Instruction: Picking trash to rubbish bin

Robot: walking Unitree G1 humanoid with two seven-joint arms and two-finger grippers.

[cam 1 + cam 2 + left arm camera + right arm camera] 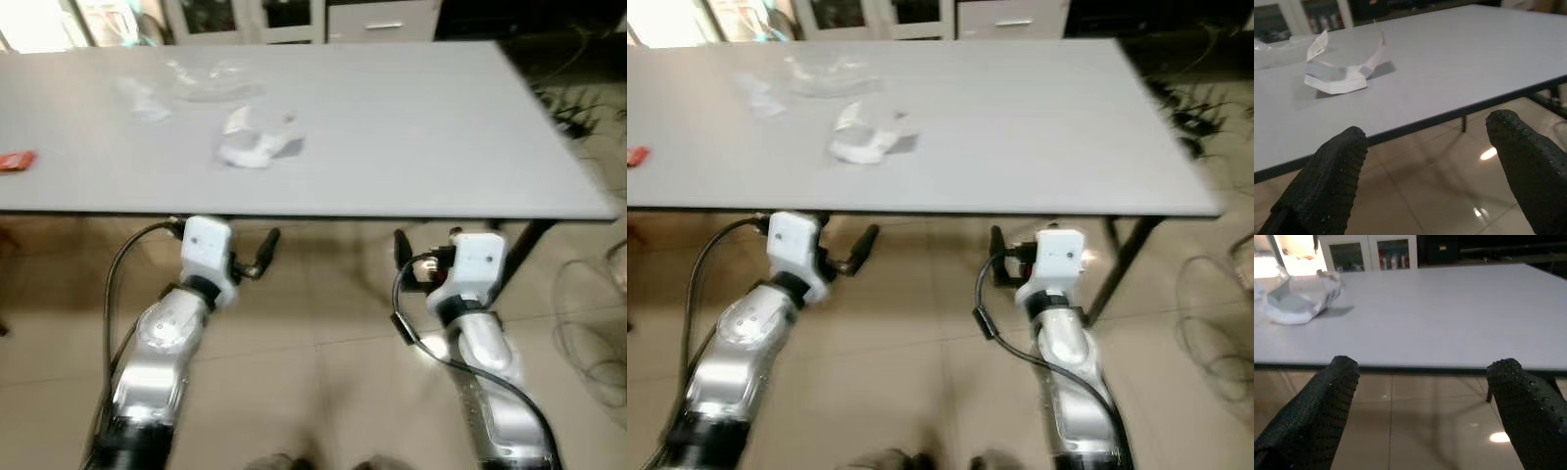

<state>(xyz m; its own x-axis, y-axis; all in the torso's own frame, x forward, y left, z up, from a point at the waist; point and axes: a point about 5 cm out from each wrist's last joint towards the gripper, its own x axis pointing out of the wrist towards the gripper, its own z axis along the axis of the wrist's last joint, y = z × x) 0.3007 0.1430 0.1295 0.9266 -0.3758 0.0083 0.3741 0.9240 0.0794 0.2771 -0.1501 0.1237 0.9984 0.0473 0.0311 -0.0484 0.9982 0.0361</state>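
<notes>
A white crumpled wrapper [252, 145] lies on the left half of the grey table [421, 127]. Behind it are clear plastic scraps [211, 82] and a smaller pale piece [147, 100]. A red item [15, 162] sits at the table's far left edge. My left gripper [263, 255] hangs open just short of the table's front edge, nothing between its fingers [1334, 171]; the wrapper [1344, 73] is ahead of it. My right gripper [404, 257] is also open just short of the front edge, further right, with the wrapper [1300, 301] far off to its side.
White cabinets [294, 18] stand behind the table. A dark table leg [524, 250] slants down at the right. Loose cables [588, 323] lie on the tiled floor at the right, and more [578, 108] beside the table's right edge.
</notes>
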